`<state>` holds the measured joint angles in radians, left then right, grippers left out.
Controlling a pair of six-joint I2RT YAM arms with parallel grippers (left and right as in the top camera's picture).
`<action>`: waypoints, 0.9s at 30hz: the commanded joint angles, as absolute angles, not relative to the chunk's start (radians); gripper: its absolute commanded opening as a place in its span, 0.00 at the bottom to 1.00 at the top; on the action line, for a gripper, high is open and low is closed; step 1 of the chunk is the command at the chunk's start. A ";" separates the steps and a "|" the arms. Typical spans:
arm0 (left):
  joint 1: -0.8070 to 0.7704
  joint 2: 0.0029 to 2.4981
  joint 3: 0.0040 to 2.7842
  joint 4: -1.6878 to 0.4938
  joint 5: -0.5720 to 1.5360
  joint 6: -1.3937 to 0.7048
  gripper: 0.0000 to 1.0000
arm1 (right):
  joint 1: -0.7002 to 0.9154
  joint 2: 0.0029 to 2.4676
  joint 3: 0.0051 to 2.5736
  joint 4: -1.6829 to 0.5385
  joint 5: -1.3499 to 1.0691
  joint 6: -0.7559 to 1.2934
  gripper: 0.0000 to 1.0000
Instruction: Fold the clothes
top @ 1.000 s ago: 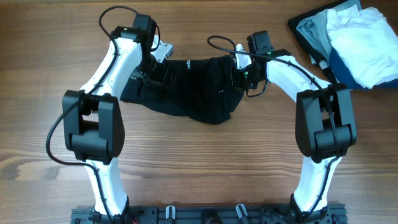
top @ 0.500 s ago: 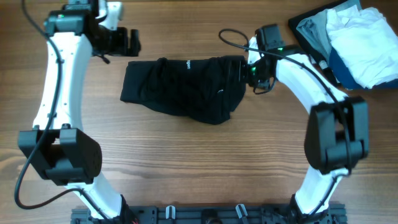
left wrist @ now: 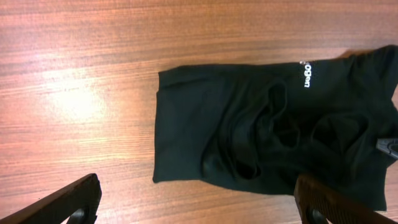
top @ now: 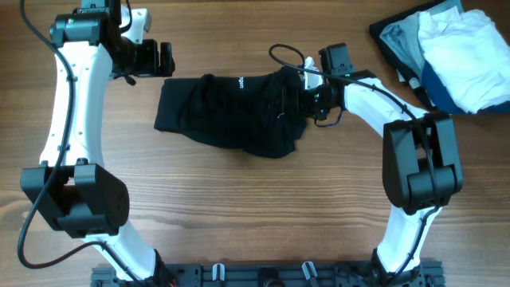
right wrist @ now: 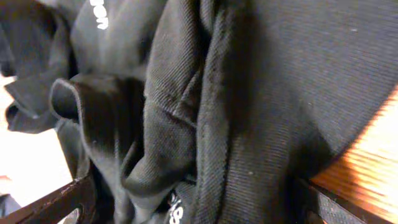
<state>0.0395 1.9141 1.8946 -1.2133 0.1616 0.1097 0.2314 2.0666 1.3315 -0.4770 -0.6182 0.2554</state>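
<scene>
A black garment point(top: 231, 115) lies crumpled and roughly rectangular on the wooden table, a small white logo near its top edge. My left gripper point(top: 166, 60) hangs open above the table just off the garment's upper left corner. In the left wrist view the garment point(left wrist: 267, 134) lies ahead of the open left gripper point(left wrist: 199, 211), whose jaws stand wide over bare wood. My right gripper point(top: 296, 96) sits low over the garment's bunched right edge. In the right wrist view it point(right wrist: 196, 208) is open, with folds of black fabric point(right wrist: 205, 112) between its wide-set jaws.
A stack of folded clothes point(top: 458, 56), white, grey and blue, rests on a dark tray point(top: 381, 36) at the table's back right corner. Bare wood point(top: 255, 207) stretches in front of the garment.
My left arm has lifted off the garment and swung out to the far left. The right gripper has opened, backed off to the right, then come back over the garment's right edge.
</scene>
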 commanded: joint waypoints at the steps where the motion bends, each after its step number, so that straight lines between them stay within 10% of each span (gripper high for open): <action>1: 0.038 1.913 1.902 -1.229 0.159 0.095 1.00 | 0.239 2.091 1.308 -0.439 -0.709 0.205 0.93; 4: 0.038 1.913 1.902 -1.239 0.160 0.088 1.00 | 0.241 2.091 1.308 -0.397 -0.728 0.186 0.69; 6: 0.038 1.913 1.902 -1.246 0.159 0.088 1.00 | 0.238 2.091 1.308 -0.394 -0.727 0.188 0.17; 7: 0.039 1.913 1.902 -1.248 0.159 0.088 1.00 | 0.233 2.091 1.308 -0.380 -0.723 0.215 0.08; 21: 0.039 1.913 1.902 -1.246 0.129 0.089 1.00 | -0.108 1.916 1.336 -0.686 -0.749 -0.010 0.04; 27: 0.039 1.913 1.902 -1.222 0.129 0.097 1.00 | -0.017 1.817 1.424 -0.762 -0.740 -0.005 0.04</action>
